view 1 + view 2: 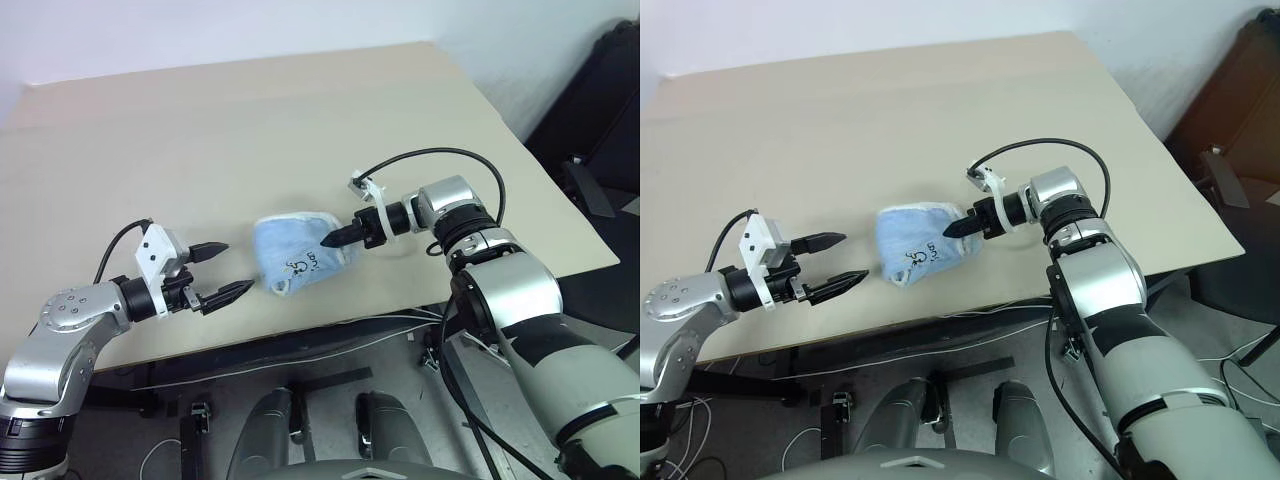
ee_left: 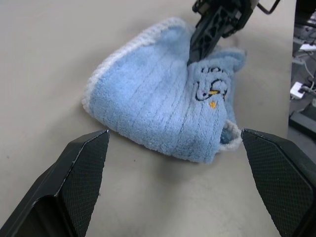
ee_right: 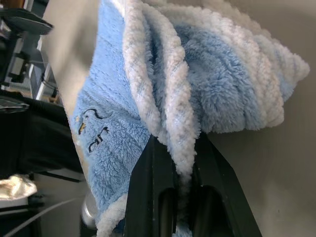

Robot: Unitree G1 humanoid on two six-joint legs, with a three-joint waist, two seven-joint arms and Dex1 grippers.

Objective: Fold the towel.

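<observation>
Resting on the beige table [image 1: 300, 110], near its front edge, one item is recorded between two pincers. Left gripper [image 1: 225, 270]: fingers spread wide, nothing held, set just beside the towel's left edge without contact. Towel [image 1: 290, 250]: light blue terry with pale stitched edging, bunched into a folded heap, a dark embroidered motif with a small orange mark [image 2: 210, 89] turned upward. Right gripper [image 1: 330, 240]: fingers [image 3: 148, 197] clamped together on a white-edged fold at the towel's right side, the cloth pinched between them and draped over the tips.
</observation>
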